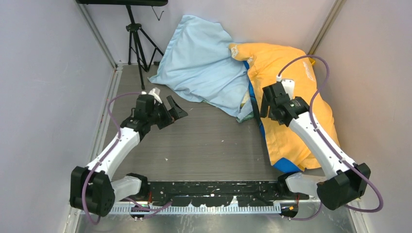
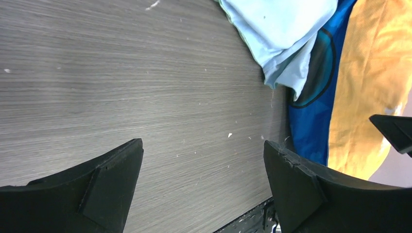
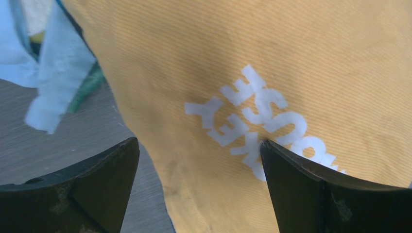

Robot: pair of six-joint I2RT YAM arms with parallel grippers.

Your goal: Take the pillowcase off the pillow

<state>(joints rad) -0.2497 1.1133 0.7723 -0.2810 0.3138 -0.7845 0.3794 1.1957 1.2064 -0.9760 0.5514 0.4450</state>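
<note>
The orange-yellow pillowcase (image 1: 291, 116) lies plump along the right side of the table, with blue inner edging (image 1: 255, 97) on its left side. It also shows in the left wrist view (image 2: 374, 87). The pillow is hidden inside it; a small pale patch (image 1: 245, 101) shows at the edging, and I cannot tell what it is. My right gripper (image 1: 272, 94) is open and hovers over the case's left edge, near the white printed mark (image 3: 262, 116). Orange fabric (image 3: 301, 53) lies below the jaws (image 3: 199, 160), not held. My left gripper (image 1: 172, 114) is open and empty over bare table (image 2: 204, 160).
A pale light-blue cloth (image 1: 204, 63) lies at the back middle, its edge against the pillowcase (image 2: 286, 39). A black tripod (image 1: 138, 43) stands at the back left. Grey walls close in both sides. A black and metal rail (image 1: 214, 189) runs along the near edge.
</note>
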